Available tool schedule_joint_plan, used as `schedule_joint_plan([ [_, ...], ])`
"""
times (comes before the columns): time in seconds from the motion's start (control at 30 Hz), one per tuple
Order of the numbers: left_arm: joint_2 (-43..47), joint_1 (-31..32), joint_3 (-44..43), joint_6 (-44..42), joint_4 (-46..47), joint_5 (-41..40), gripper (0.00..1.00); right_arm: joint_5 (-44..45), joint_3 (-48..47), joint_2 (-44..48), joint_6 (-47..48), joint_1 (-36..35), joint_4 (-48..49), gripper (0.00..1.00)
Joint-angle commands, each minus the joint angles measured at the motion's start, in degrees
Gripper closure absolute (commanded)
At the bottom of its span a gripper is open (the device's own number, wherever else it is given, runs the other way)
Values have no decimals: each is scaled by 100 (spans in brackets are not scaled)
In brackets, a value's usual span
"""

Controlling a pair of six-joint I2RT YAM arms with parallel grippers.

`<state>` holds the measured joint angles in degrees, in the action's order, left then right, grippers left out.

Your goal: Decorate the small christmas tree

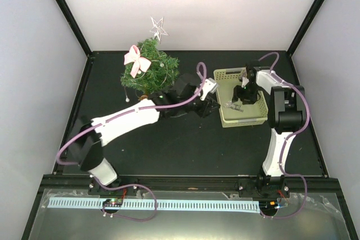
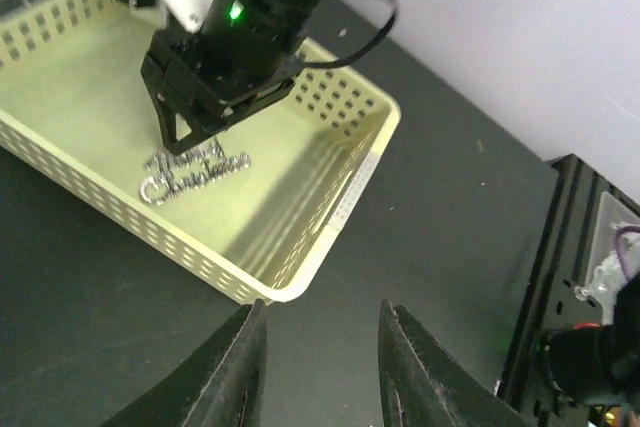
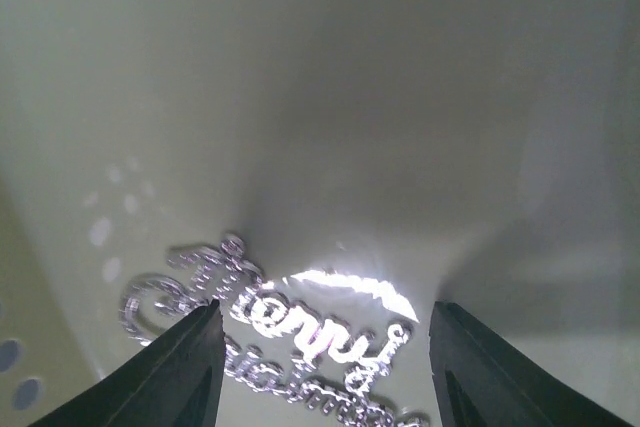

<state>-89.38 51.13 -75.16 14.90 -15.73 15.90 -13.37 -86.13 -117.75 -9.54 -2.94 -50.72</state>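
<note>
Right gripper (image 3: 322, 319) hanging over silver sign (image 2: 190, 175) inside pale green basket (image 2: 300, 282); left gripper (image 2: 320, 367) hanging outside it.
Right jaws standing apart, straddling the sign lying flat on basket floor, nothing clamped. Left jaws standing apart, empty, just beside basket corner. Small christmas tree (image 1: 151, 76) standing upright back left, well apart from basket, wearing pink bow (image 1: 135, 59) and silver star (image 1: 158, 27).
</note>
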Motion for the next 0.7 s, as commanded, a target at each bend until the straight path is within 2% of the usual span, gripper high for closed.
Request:
schedule_joint_plan([
  [0.0, -920, 45, -562, 681, -50, 270, 69, 216, 353, 83, -125, -49, 14, 43],
  [0.17, -1678, 59, -846, 912, 177, 342, 69, -508, 870, 294, -106, -57, 235, 48],
  [0.37, -2176, 25, -1201, 764, 101, 10, 70, -1077, 1710, 1028, -658, -205, 916, 60],
  [0.5, -2329, -30, -1183, 724, 43, -98, 71, -1894, 2295, 1484, -1106, -183, 1678, 69],
  [0.6, -2392, -83, -1142, 742, 101, -22, 71, -1609, 2256, 1692, -1056, -189, 1806, 70],
  [0.67, -2429, -102, -1145, 779, 175, 103, 71, -1273, 1992, 1684, -901, -177, 1625, 66],
])
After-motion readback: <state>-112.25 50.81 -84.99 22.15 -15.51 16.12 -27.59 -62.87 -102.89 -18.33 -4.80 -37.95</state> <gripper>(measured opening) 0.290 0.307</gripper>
